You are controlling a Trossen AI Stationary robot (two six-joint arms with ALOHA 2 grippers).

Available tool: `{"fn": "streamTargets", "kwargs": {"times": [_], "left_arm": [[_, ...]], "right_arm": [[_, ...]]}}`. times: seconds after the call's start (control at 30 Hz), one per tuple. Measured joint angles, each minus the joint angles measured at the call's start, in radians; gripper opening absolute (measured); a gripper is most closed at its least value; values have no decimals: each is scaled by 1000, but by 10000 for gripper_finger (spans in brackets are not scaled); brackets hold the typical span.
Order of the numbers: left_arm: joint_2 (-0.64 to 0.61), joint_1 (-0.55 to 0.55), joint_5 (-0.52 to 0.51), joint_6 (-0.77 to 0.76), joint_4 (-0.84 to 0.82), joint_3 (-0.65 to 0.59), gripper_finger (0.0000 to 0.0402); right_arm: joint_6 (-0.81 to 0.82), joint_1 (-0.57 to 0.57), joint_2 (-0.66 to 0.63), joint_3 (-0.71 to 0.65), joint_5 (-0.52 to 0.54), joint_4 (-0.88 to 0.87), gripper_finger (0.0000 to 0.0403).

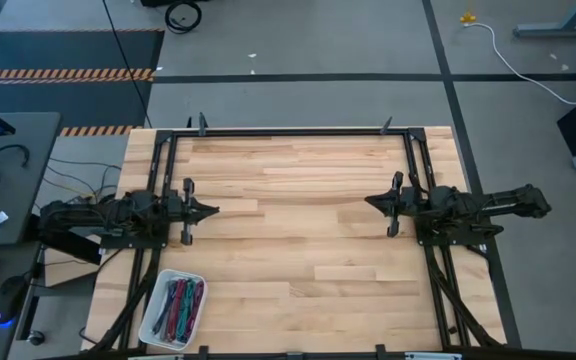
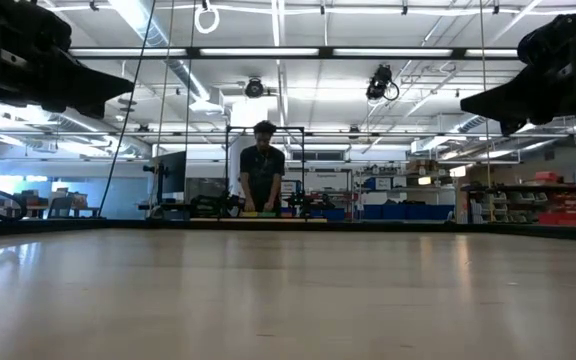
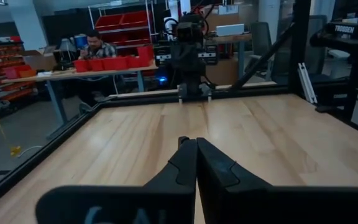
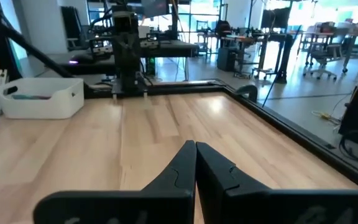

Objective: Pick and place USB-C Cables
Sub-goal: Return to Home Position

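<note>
The USB-C cables (image 1: pixel 179 306) lie bundled in green, teal, purple and magenta inside a white tray (image 1: pixel 154 315) near the table's near left corner. The right wrist view shows that tray (image 4: pixel 48 99) from the side, its contents mostly hidden. My left gripper (image 1: pixel 214 211) hovers shut over the table's left side, well beyond the tray, pointing right. My right gripper (image 1: pixel 368 201) hovers shut over the right side, pointing left. The left wrist view (image 3: pixel 196 144) and the right wrist view (image 4: pixel 195 146) show each pair of fingers closed together and holding nothing.
Bare wooden tabletop (image 1: pixel 298 220) spreads between the two grippers. A black frame (image 1: pixel 298 130) runs round the table's edges. A desk with loose black wires (image 1: pixel 3 155) stands off the left side. A person (image 2: pixel 263 170) stands far behind the table, another sits (image 3: pixel 95 45) at a bench.
</note>
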Motion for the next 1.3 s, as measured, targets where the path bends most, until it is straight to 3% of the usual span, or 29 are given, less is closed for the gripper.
{"fn": "streamTargets", "kwargs": {"times": [0.37, 1.3], "left_arm": [[0, 0, -2, -7, 15, -1, 40], [0, 0, -2, -8, 22, -1, 28]], "right_arm": [[-89, 0, 0, 0, -2, 20, 11], [-89, 0, 0, 0, -2, 21, 11]]}}
